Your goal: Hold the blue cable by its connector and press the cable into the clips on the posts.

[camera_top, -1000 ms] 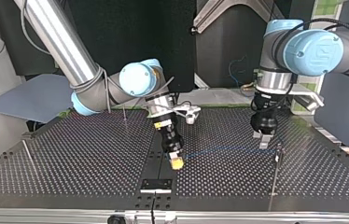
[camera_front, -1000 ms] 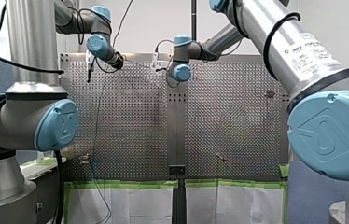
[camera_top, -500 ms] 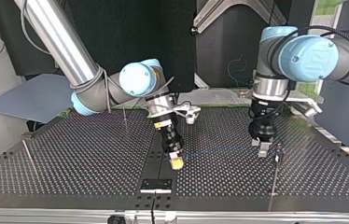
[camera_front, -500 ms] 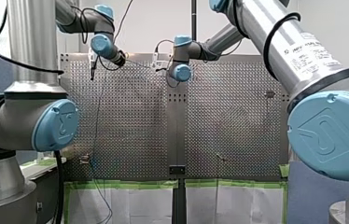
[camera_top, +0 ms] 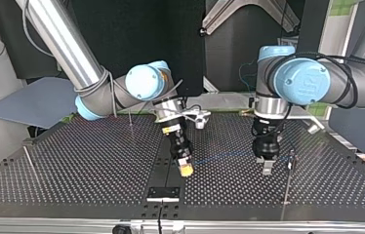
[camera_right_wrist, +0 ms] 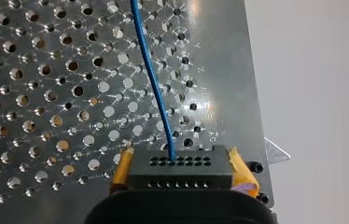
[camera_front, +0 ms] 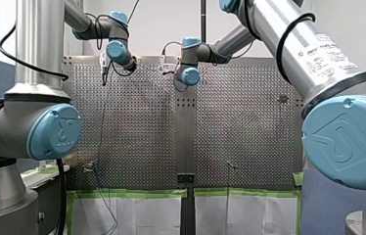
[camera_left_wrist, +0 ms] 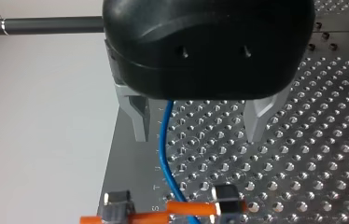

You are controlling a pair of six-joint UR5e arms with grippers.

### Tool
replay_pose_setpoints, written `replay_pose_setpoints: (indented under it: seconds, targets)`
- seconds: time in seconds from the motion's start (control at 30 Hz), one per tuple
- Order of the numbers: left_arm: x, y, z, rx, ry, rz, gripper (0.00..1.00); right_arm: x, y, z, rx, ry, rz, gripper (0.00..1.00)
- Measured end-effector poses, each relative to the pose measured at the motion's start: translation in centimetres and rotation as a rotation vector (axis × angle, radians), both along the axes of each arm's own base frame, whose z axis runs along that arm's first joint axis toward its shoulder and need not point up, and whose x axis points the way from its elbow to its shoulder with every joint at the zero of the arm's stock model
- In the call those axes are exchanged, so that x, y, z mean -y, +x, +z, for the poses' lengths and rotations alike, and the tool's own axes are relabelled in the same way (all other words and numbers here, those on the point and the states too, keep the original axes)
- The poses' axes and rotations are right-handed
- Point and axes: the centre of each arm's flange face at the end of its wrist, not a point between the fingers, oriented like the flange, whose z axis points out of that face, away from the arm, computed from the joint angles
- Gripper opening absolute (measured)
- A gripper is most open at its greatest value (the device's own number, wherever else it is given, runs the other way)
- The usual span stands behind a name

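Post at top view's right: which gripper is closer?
Left. My left gripper hangs just beside the post; my right gripper is near the dark middle strip, well away.

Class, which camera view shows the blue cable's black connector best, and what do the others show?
The right wrist view: the connector sits between my right gripper's yellow pads, blue cable leaving it. The top view shows only the gripper's tip; front and left wrist views show nothing of it.
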Motion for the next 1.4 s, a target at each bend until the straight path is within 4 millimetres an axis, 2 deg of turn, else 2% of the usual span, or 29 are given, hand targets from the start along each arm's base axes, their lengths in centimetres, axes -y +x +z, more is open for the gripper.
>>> replay_pose_setpoints:
  seconds: [0.63,0.67,0.7,0.73,0.77,0.8,0.87,0.93,1.4]
  targets:
    - [-0.12,0.14,0.3,0.023,0.003,0.045,0.99,-0.13,0.08,-0.03,-0.001,0.002,0.004,0.0]
    - [-0.12,0.14,0.29,0.022,0.004,0.046,0.88,-0.13,0.08,-0.03,-0.001,0.002,0.004,0.0]
    - [-0.14,0.13,0.29,0.023,0.005,0.05,0.88,-0.13,0.09,-0.03,-0.001,0.002,0.004,0.0]
    - [-0.15,0.12,0.29,0.023,0.007,0.055,0.71,-0.13,0.09,-0.03,0.0,0.002,0.004,0.0]
    - [-0.16,0.1,0.31,0.024,0.01,0.06,0.42,-0.13,0.08,-0.03,0.0,0.002,0.004,0.0]
    - [-0.18,0.07,0.31,0.024,0.016,0.069,0.42,-0.13,0.09,-0.03,-0.001,0.002,0.004,0.0]
    - [-0.2,0.01,0.32,0.024,0.025,0.082,0.04,-0.13,0.08,-0.04,-0.001,0.003,0.004,0.0]
    - [-0.24,-0.05,0.31,0.024,0.032,0.098,0.0,-0.13,0.08,-0.04,-0.001,0.003,0.004,0.0]
    - [-0.16,-0.18,0.36,0.029,0.035,0.12,0.0,-0.14,0.08,-0.06,-0.002,0.003,0.004,0.0]
